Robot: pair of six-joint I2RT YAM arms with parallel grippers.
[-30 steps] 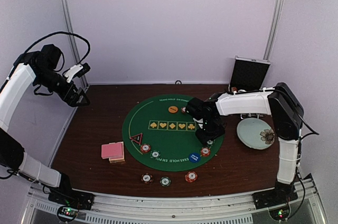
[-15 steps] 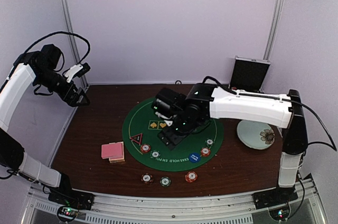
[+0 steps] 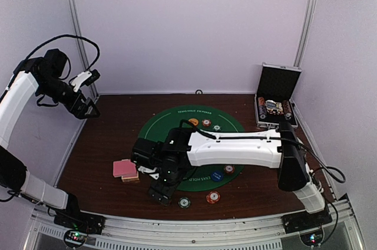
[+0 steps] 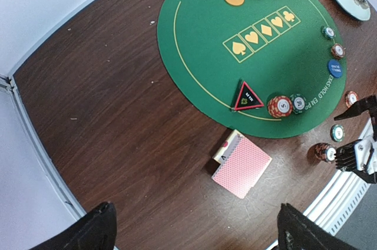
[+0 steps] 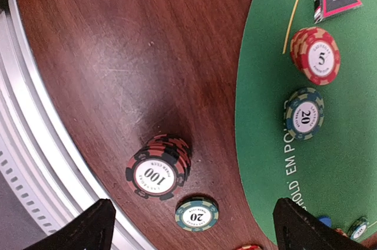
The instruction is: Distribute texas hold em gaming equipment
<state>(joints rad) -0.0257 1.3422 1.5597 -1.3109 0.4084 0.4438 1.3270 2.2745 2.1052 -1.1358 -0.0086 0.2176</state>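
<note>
My right gripper [image 5: 192, 203] hung spread wide and empty above the black-and-red striped chip stack [image 5: 159, 166]. The stack stood on the brown wooden table [image 5: 118, 55] just off the round green felt mat's [image 5: 265, 96] near-left edge. The red-backed card deck [image 4: 241, 166] lay left of the mat. Beyond its far-left edge, my left gripper [image 4: 195, 207] hovered high, wide open, holding nothing.

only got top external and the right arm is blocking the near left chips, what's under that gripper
Observer: A dark-and-red stack of 100 chips stands on the table just ahead of the right gripper, whose jaws are wide open and touch nothing.
Operator: ok what else is the arm hiding
Observer: A red stack of 5 chips sits on the green mat, next to a single green 20 chip.
</note>
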